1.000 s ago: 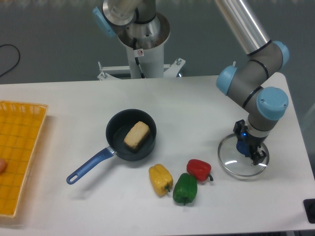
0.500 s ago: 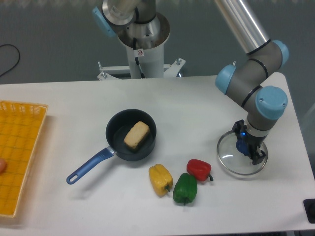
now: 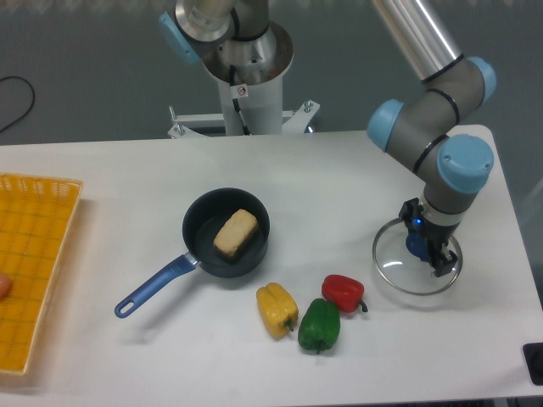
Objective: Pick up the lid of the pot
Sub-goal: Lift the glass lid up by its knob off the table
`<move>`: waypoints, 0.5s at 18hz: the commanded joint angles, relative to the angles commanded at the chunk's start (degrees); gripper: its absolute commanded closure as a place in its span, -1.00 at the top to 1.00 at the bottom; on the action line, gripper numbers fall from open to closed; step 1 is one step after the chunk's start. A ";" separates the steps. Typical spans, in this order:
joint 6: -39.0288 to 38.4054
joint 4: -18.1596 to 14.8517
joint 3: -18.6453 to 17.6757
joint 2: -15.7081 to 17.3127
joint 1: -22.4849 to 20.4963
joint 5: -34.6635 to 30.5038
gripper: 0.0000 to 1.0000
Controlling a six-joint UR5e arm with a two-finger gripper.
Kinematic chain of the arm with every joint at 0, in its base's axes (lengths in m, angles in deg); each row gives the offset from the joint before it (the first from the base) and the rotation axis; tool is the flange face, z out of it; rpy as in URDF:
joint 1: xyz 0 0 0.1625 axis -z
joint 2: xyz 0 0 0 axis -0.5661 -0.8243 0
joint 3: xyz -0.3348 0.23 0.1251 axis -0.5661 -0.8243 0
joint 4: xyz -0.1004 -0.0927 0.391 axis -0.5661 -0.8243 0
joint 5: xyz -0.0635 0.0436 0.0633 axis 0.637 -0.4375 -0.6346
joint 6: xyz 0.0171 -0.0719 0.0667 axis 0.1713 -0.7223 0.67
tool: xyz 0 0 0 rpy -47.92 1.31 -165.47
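Arm [image 3: 399, 34]: pale grey, smooth tubular links, rounded joint housings, dark bands where sections meet. Base [image 3: 250, 93]: pale grey, squat, rounded, below bulky joint housing [image 3: 212, 13]. Wrist [image 3: 462, 85]: short stout cylinders, pale grey with darker rings. Gripper [image 3: 421, 236]: two-fingered, dark grey and black, angular linkages, finer markings too small to read

Red pepper [image 3: 342, 292] near my gripper [image 3: 428, 244]
I see room toward the pan [image 3: 200, 225]; green pepper [image 3: 319, 327] and yellow pepper [image 3: 276, 309] lie farther out.
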 joint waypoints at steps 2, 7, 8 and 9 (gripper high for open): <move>0.00 -2.81 0.00 1.67 0.17 0.00 -0.27; -0.18 -6.77 -0.35 4.40 0.70 0.18 -0.27; -0.18 -7.39 -0.35 4.66 0.88 0.18 -0.27; -0.26 -7.83 -0.35 5.01 0.88 0.18 -0.27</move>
